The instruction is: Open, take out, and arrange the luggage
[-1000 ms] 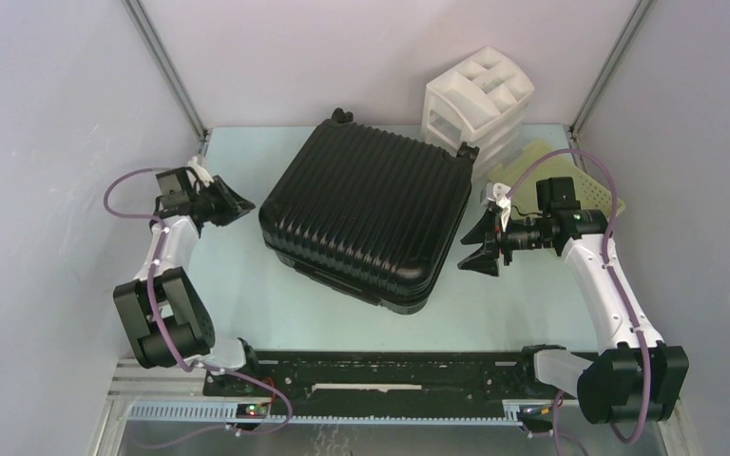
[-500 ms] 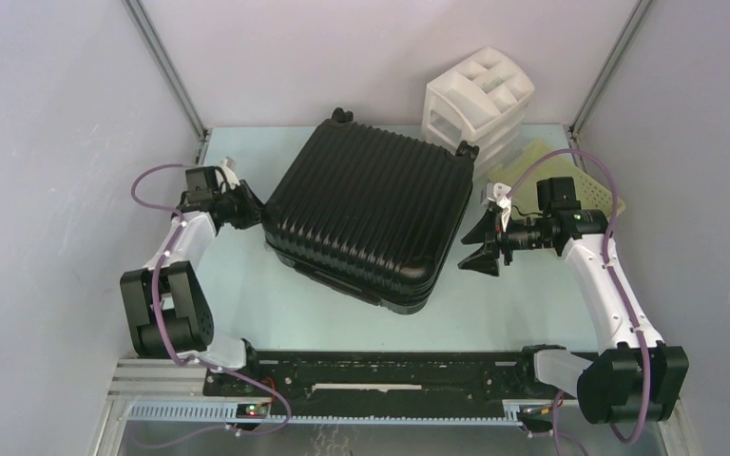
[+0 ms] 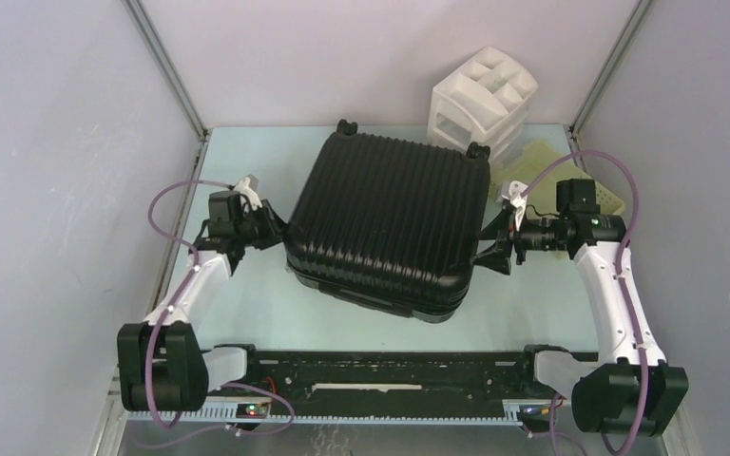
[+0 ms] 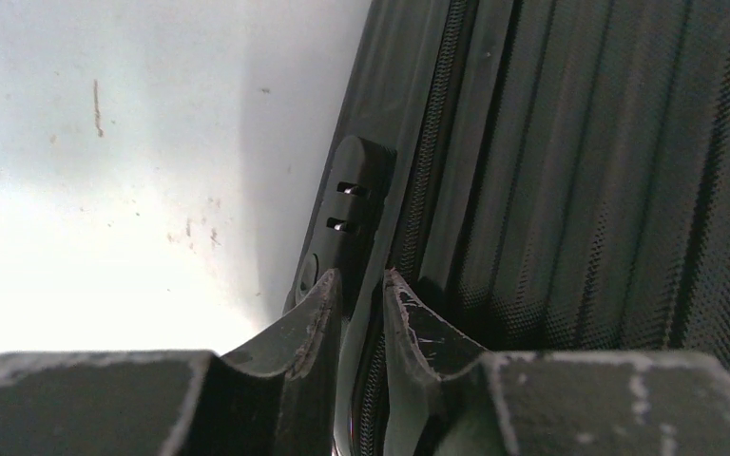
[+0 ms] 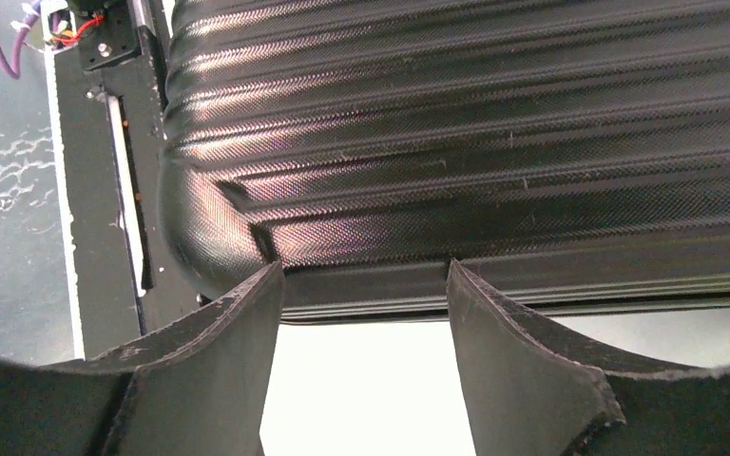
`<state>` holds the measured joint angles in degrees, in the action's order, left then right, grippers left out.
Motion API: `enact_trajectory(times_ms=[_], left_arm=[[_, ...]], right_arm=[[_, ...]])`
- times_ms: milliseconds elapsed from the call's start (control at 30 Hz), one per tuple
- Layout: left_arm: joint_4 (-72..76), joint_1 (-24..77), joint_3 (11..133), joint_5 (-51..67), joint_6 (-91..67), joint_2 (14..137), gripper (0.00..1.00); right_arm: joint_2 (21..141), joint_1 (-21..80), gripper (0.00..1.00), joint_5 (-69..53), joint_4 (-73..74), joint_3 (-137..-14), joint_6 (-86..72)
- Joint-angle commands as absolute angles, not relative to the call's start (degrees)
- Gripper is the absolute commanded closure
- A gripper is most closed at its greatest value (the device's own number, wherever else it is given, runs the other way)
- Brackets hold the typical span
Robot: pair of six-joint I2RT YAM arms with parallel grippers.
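The luggage [image 3: 390,223], a black ribbed hard-shell case, lies flat and closed in the middle of the table, wheels toward the back. My left gripper [image 3: 276,226] presses against its left side. In the left wrist view the fingertips [image 4: 356,277] stand a narrow gap apart, straddling the zip seam [image 4: 432,161] just below a small black lock piece [image 4: 352,204], with nothing clamped. My right gripper [image 3: 489,255] is at the case's right side. In the right wrist view it [image 5: 363,271] is open wide, its tips at the lower rim of the shell [image 5: 485,123], with only bare table between them.
A white three-tier drawer organizer [image 3: 483,104] stands at the back right, close behind the case's far corner. A pale yellow perforated basket [image 3: 544,157] lies beside it, behind my right arm. The black base rail [image 3: 380,370] runs along the near edge.
My left arm reached right and met the case, which slid right and turned squarer to the table. The right gripper shifted slightly and now touches the case's right side.
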<state>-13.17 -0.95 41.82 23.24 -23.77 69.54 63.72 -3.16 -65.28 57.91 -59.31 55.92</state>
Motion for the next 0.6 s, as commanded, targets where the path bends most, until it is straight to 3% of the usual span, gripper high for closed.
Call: enact_trajectory(times_ms=[0, 467, 567], left_arm=[[-13.1, 5.3, 37.9, 28.3, -28.6, 64.2, 0.72], [-13.6, 9.1, 31.0, 26.0, -33.7, 50.9, 0.7], [-14.3, 9.6, 30.9, 25.2, -33.9, 49.2, 0.7]], right_arm=[[62.4, -2.9, 0.28, -65.8, 63.1, -64.1, 59.2], [60.5, 3.2, 0.27, -62.1, 79.6, -74.7, 68.7], [60.2, 5.9, 0.2, -62.6, 81.4, -75.2, 69.6]])
